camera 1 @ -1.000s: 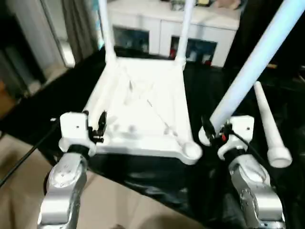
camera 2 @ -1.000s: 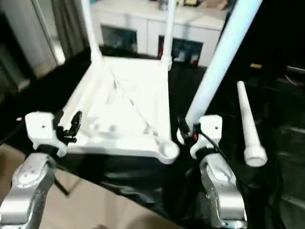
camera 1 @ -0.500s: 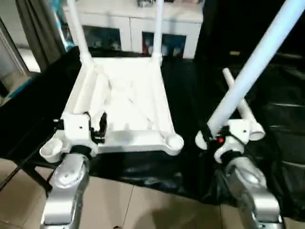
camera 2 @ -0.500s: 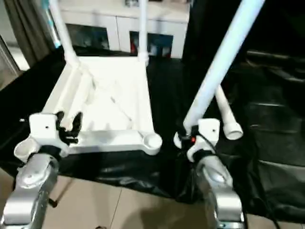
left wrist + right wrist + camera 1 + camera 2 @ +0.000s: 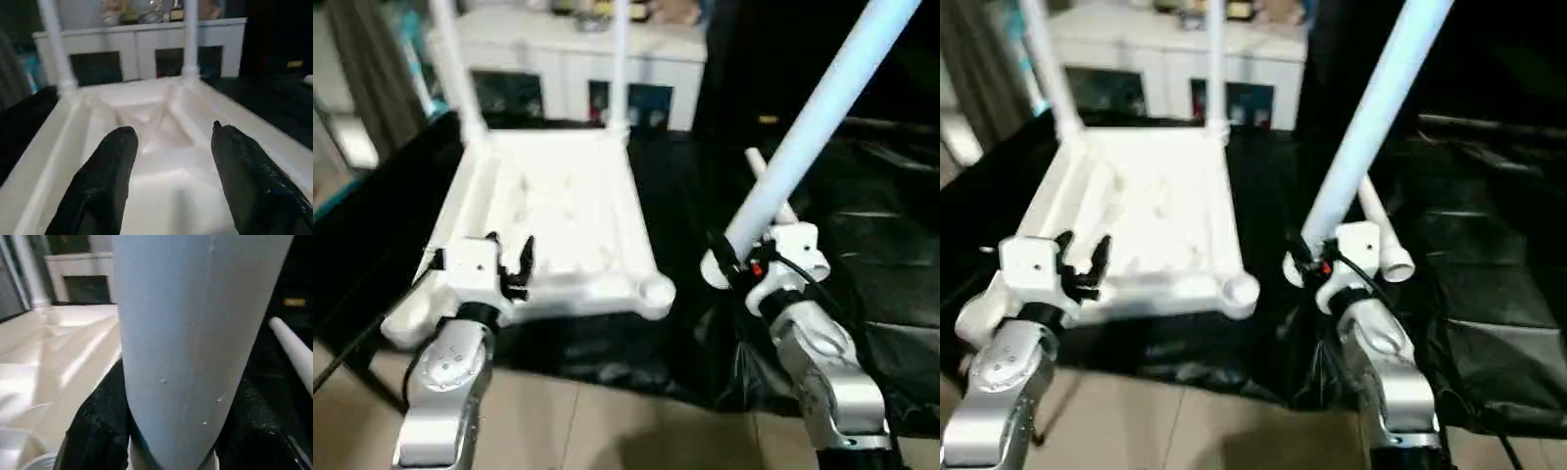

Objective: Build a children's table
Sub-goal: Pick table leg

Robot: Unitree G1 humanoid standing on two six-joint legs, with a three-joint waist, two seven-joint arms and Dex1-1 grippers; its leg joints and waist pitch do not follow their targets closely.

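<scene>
An upturned white tabletop [image 5: 558, 211] lies on black sheeting with 2 legs fitted. The right gripper [image 5: 736, 266] clamps a 3rd leg [image 5: 818, 117], slanting up and away; the empty near-right socket [image 5: 656, 291] sits just left. The left gripper [image 5: 509, 266] gapes, empty, over the near edge.

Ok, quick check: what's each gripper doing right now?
Left gripper: open, holding nothing, fingers over the upturned table top.
Right gripper: shut on a white table leg.

Upturned white children's table [image 5: 558, 211], two legs up
</scene>
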